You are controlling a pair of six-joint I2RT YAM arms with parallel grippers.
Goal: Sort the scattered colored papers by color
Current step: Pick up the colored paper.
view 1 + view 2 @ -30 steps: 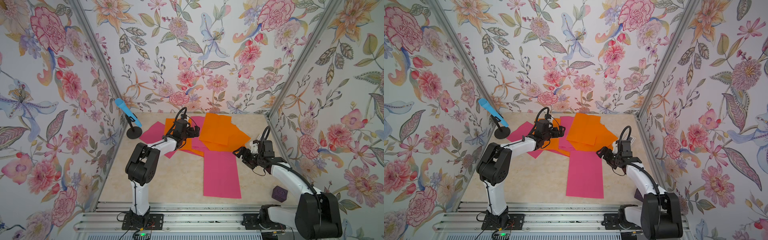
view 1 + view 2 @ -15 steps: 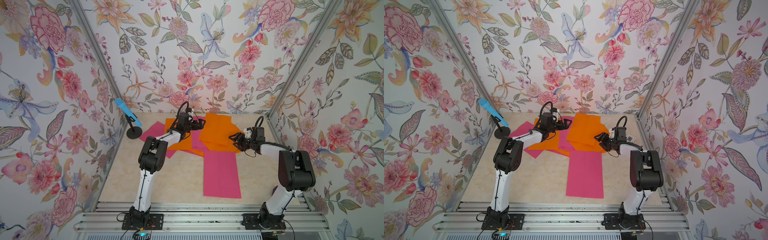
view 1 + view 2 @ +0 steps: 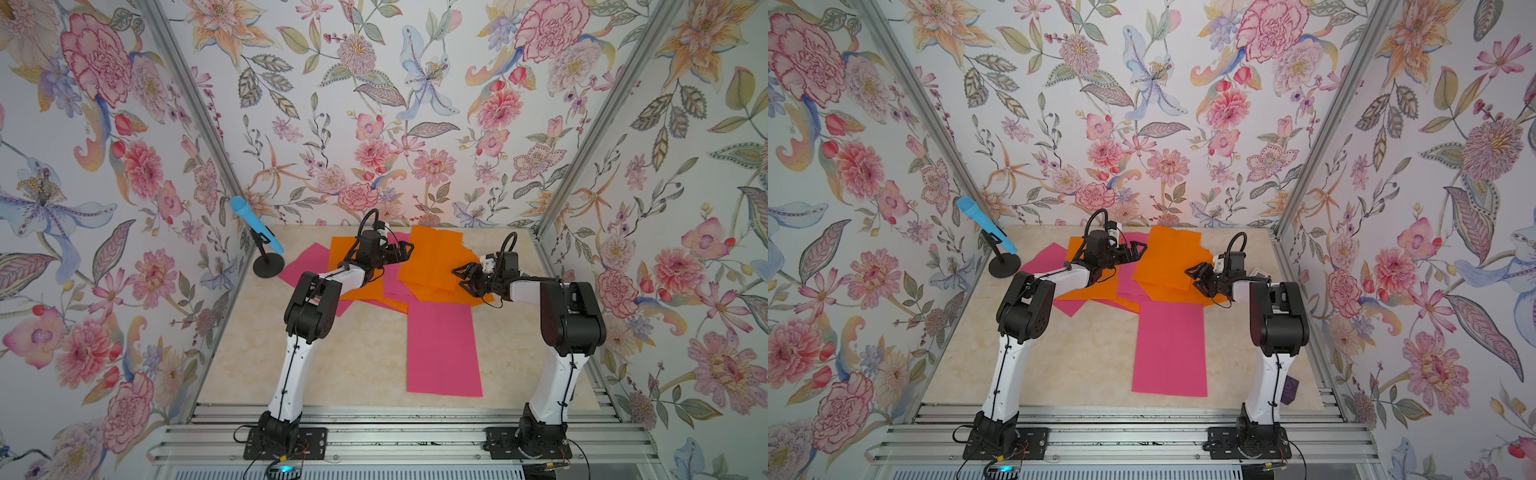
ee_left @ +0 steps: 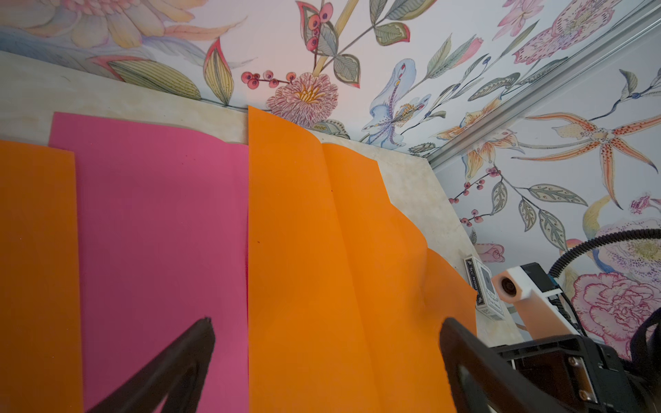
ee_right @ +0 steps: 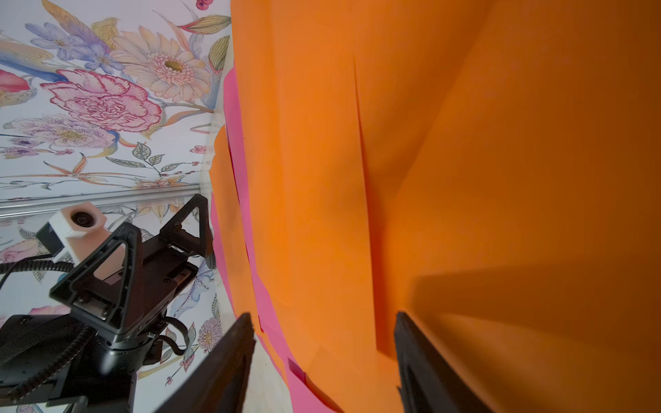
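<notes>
Several colored papers overlap at the back of the table in both top views. A creased orange sheet (image 3: 436, 257) lies on top, with another orange sheet (image 3: 338, 259) and a pink sheet (image 3: 305, 262) to its left. A long pink sheet (image 3: 442, 349) runs toward the front. My left gripper (image 3: 405, 251) hovers open above the seam between pink (image 4: 161, 214) and orange (image 4: 322, 232). My right gripper (image 3: 461, 279), turned on its side, is open at the orange pile's right edge. Its fingers (image 5: 239, 343) straddle orange paper (image 5: 465, 143) without clamping it.
A blue microphone on a black stand (image 3: 259, 237) stands at the back left. A small white card (image 4: 483, 286) lies by the right arm. A purple cube (image 3: 1289, 390) sits at the front right. Flowered walls close in on three sides, and a metal rail (image 3: 395, 432) runs along the front.
Both arms have reached farther back. The right gripper moved back and left to the orange pile's edge and its jaws narrowed. The left gripper shifted right. The papers look unmoved.
</notes>
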